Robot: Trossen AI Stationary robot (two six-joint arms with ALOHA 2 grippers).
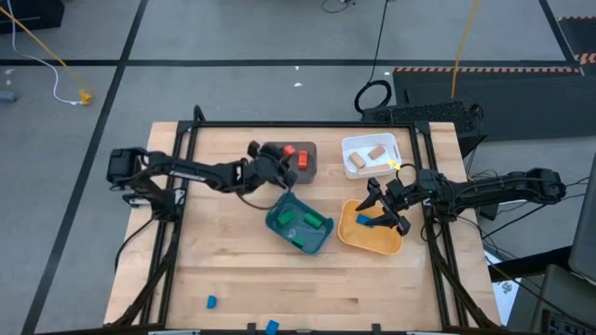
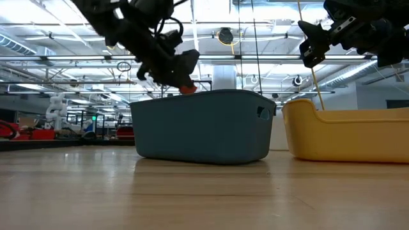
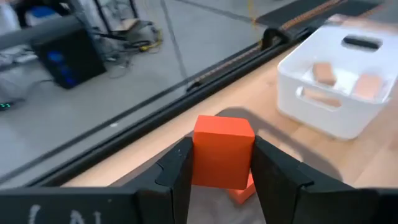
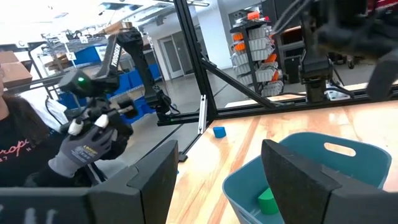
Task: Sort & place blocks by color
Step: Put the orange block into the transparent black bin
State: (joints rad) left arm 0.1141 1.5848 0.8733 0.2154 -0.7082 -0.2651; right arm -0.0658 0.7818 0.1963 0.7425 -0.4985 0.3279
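Above the dark tray (image 1: pixel 312 149) at twelve o'clock on the bench (image 1: pixel 233 270), the left end effector (image 3: pixel 221 163) pinches an orange block (image 3: pixel 222 151) by opposite flat faces; likely light, rigid, smooth-sided; the right end effector (image 1: pixel 386 212) hovers spread over the yellow tray (image 1: pixel 349 234).

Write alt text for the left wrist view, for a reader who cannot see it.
The left gripper's two dark fingers clamp an orange block above another orange piece. Beyond, on the wooden table, stands a white tray holding light wood blocks.
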